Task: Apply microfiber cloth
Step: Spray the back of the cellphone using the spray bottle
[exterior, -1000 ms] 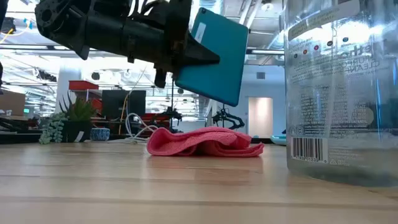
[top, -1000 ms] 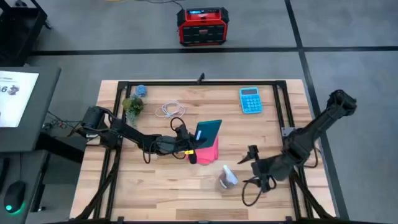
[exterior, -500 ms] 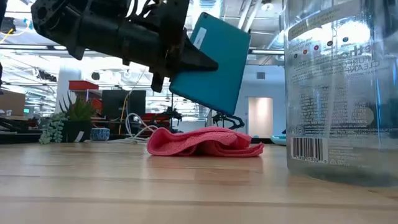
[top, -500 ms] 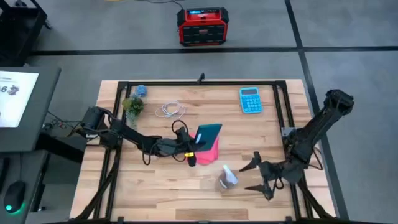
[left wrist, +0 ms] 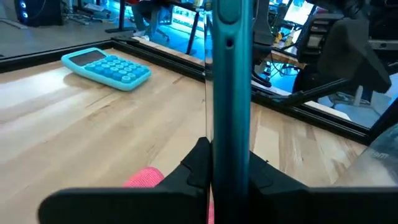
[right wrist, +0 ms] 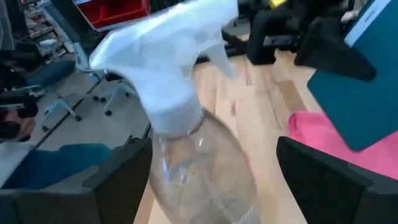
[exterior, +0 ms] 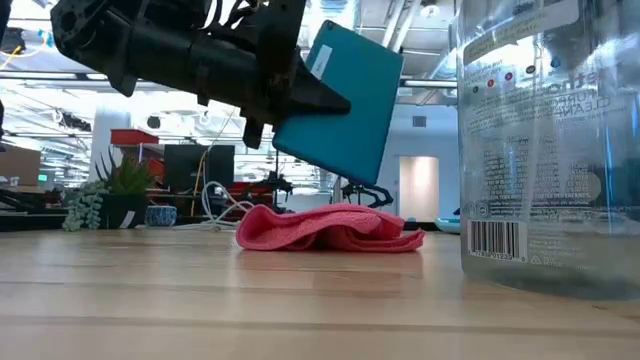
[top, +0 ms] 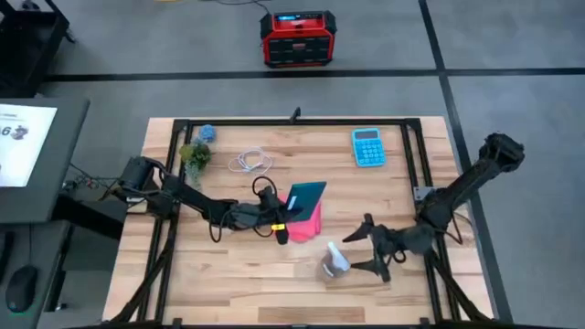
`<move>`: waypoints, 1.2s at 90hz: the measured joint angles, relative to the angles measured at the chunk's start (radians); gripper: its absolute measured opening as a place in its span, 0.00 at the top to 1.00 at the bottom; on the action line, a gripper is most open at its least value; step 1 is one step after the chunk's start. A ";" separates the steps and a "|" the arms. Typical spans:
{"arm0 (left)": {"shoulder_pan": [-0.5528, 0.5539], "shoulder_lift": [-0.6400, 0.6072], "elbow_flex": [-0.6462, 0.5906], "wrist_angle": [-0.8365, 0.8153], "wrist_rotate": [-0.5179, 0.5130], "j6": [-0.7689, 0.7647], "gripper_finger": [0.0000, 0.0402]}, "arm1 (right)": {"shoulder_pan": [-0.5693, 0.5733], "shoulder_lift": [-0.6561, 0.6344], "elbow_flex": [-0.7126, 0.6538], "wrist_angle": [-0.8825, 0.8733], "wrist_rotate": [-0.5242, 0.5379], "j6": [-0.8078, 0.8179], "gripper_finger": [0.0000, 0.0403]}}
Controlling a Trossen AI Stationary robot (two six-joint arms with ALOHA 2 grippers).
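Table: wooden table point(top: 228, 274) edged by a dark frame, grey floor around, a red-and-black box point(top: 295, 39) at 12 o'clock beyond it.
Left gripper: left gripper point(top: 281, 217) near centre, pinching a teal slab point(top: 306, 194), tilted, just above the cloth.
Right gripper: right gripper point(top: 358, 250) at 4 o'clock, fingers spread either side of the spray bottle point(top: 333, 261), not yet closed on it.
Microfiber cloth: microfiber cloth point(top: 305, 224) lies crumpled on the table at centre, under the slab.
Advice: probably hold the slab steady and close squarely on the bottle before lifting.
Count: one cloth, one slab, one bottle, one blue calculator point(top: 367, 146) at 1 o'clock, one white cable point(top: 250, 162), one small plant point(top: 195, 154).
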 joint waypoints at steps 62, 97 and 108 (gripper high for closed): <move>0.000 0.000 0.000 -0.007 -0.002 0.042 0.97 | -0.057 0.108 0.079 0.056 -0.096 -0.378 0.18; 0.000 0.000 0.000 -0.010 -0.001 0.042 0.97 | -0.065 0.146 0.129 0.005 -0.013 -0.420 0.18; 0.000 0.000 0.000 -0.010 0.000 0.042 0.97 | -0.085 0.146 0.129 0.003 -0.014 -0.394 0.18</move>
